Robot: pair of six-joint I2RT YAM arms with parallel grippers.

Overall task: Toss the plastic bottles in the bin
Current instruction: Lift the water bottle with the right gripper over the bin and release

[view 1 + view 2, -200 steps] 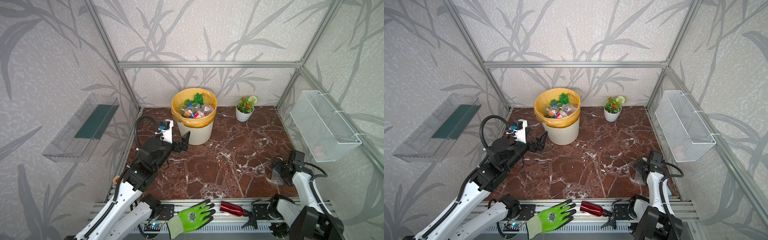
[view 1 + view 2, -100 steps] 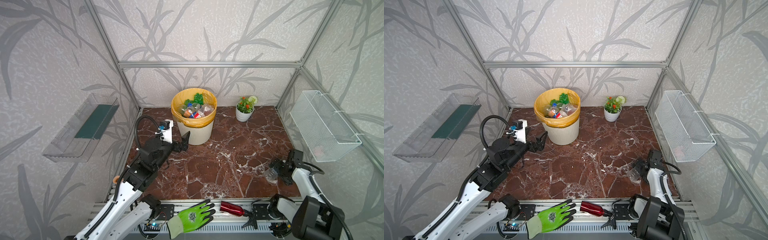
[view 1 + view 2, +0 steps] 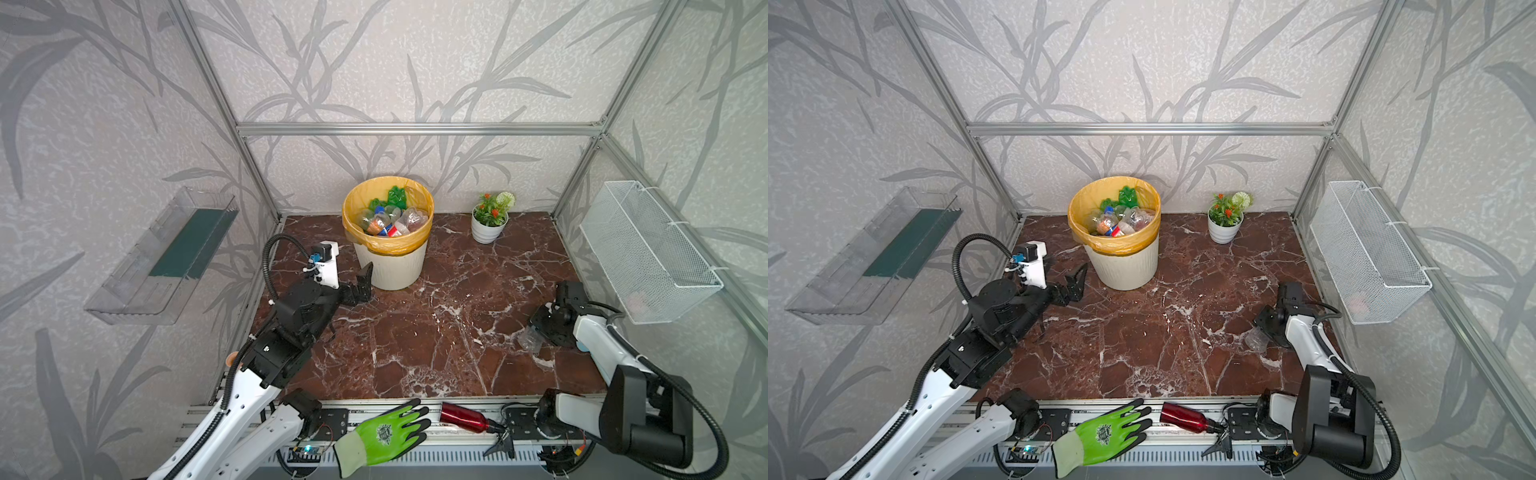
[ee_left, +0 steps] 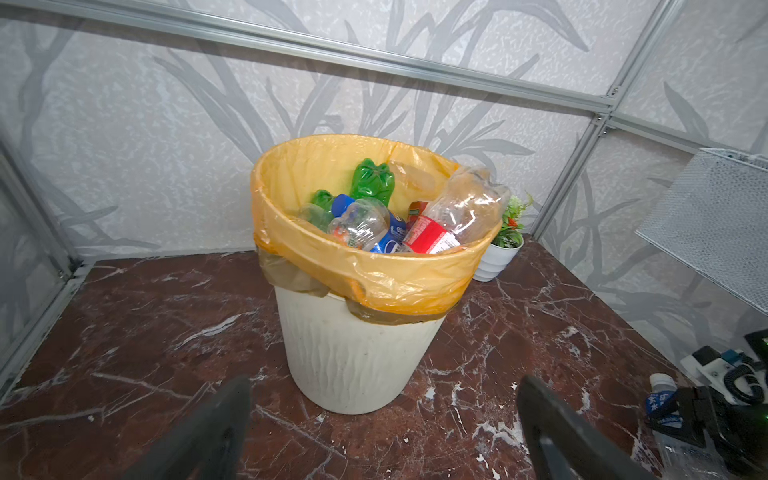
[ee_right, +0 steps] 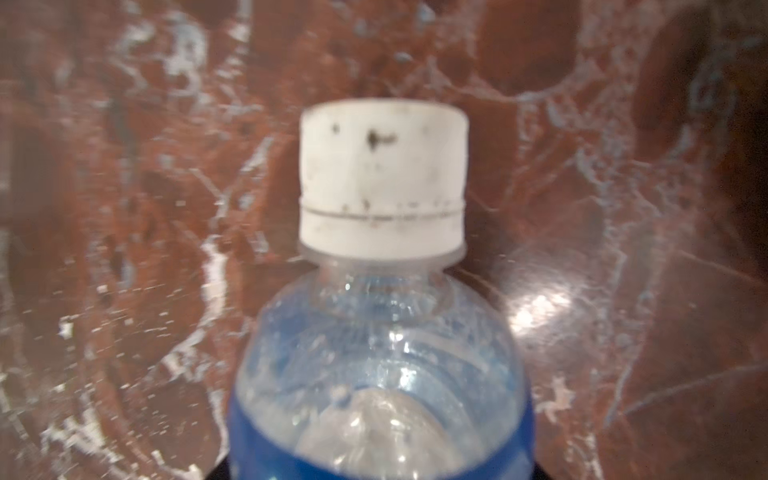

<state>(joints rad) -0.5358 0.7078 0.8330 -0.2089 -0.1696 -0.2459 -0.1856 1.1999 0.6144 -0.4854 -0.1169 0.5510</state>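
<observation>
Left wrist view | left gripper (image 4: 384, 386) released, bin (image 4: 357, 357) ahead | right gripper (image 4: 685, 419) grasping clear bottle (image 4: 660, 405) | flower pot (image 4: 496, 259) near bin

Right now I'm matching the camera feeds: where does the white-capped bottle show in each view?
In a top view: white-capped bottle, right of centre, near the marble tabletop's right edge.
In a top view: the same spot.
Left wrist: near the picture's edge, well apart from the bin.
Right wrist: fills the middle, close up.
Shared landmark: the marble tabletop.

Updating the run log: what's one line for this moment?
left hand: open, beside bin | right hand: around blue-label bottle, grip unclear
</observation>
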